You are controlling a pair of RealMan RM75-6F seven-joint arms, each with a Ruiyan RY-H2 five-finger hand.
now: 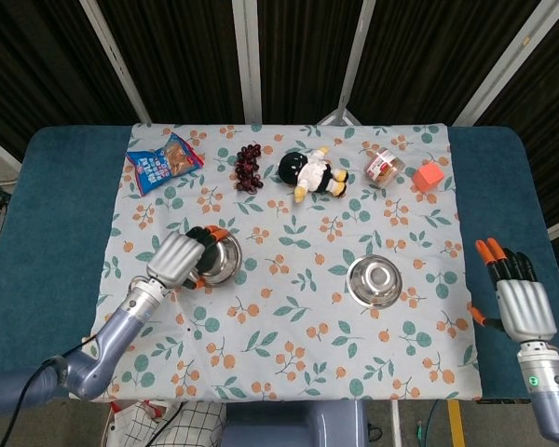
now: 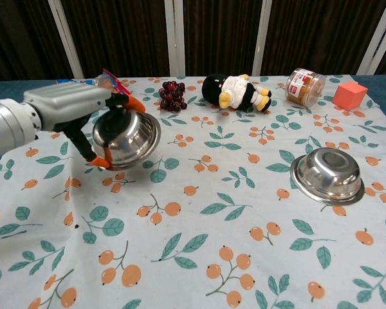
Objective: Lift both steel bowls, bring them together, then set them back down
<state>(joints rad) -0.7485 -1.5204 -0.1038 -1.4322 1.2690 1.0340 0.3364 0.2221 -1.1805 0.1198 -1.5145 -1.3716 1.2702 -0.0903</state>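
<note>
My left hand [image 1: 175, 258] [image 2: 74, 109] grips one steel bowl [image 1: 219, 259] [image 2: 127, 136] by its rim and holds it tilted above the cloth, its underside facing up and left. The other steel bowl [image 1: 374, 281] [image 2: 327, 174] sits upside down on the tablecloth at the right. Over the table's blue right part, my right hand [image 1: 517, 296] hovers with its fingers spread and holds nothing; the chest view does not show it.
Along the far edge of the floral tablecloth [image 1: 289, 335] lie a snack bag [image 1: 163, 162], dark grapes [image 1: 250, 168], a plush penguin [image 1: 312, 173], a jar [image 1: 384, 167] and an orange cube [image 1: 429, 176].
</note>
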